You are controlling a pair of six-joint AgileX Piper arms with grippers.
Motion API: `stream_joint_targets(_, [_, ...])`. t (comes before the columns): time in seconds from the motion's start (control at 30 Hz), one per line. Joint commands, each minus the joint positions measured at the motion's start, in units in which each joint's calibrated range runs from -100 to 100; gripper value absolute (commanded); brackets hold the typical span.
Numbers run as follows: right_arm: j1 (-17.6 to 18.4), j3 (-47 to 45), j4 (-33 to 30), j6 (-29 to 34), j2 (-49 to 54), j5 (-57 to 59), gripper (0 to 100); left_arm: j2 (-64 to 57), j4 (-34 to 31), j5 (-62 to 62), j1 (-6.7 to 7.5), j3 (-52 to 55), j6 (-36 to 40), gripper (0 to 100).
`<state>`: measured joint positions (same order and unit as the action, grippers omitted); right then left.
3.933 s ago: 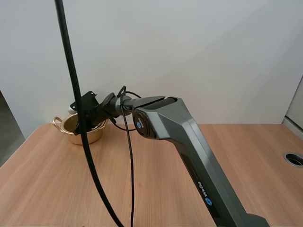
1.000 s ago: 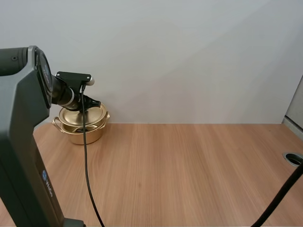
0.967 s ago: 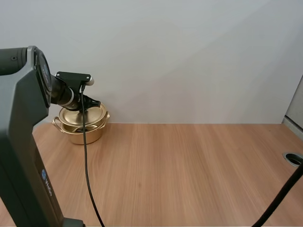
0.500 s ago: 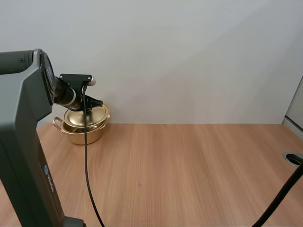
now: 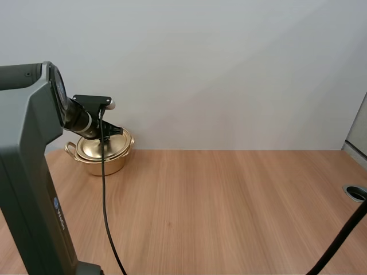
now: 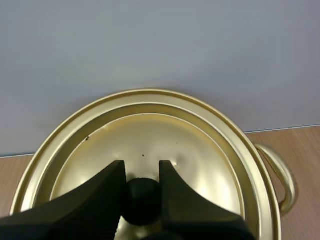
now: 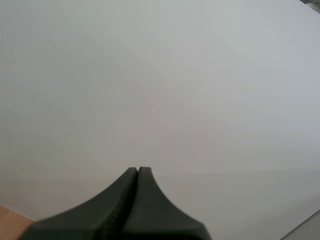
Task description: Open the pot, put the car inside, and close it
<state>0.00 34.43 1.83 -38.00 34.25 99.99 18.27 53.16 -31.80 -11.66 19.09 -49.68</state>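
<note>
High view: the gold pot (image 5: 106, 164) stands at about ten o'clock on the worktop (image 5: 218, 212), hard up against the pale wall (image 5: 229, 69). Its lid (image 5: 90, 148) lies over it; whether it sits fully down on the rim I cannot tell. The left arm (image 5: 28, 172) rises big and grey at nine o'clock and reaches across to the pot, hiding part of it, with the left tool (image 5: 116, 132) at the lid's top. In the left wrist view that tool's two fingers (image 6: 105, 187) pinch the lid's black knob (image 6: 142, 202) between them, and a loop handle (image 6: 280, 172) juts from the pot's side just past the lid's rim. The wood-grain worktop has a round hole (image 5: 356, 192) at three o'clock by its edge. In the right wrist view the right tool (image 7: 137, 172) is clenched on nothing, its fingers one dark wedge before the wall.
</note>
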Motion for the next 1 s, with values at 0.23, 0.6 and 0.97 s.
stream_joint_targets(0.23, [0.0, 0.0, 0.0, 0.0, 0.0, 0.0, 0, 0.0, -7.2, 0.1, -0.07, 0.0, 5.4, 0])
stream_joint_targets(0.6, [0.0, 0.0, 0.0, 0.0, 0.0, 0.0, 0, 0.0, -6.6, -2.7, -0.07, 0.0, 5.3, 0])
stream_joint_targets(0.97, [0.0, 0.0, 0.0, 0.0, 0.0, 0.0, 0, 0.0, -6.7, -3.0, -0.07, 0.0, 5.3, 98])
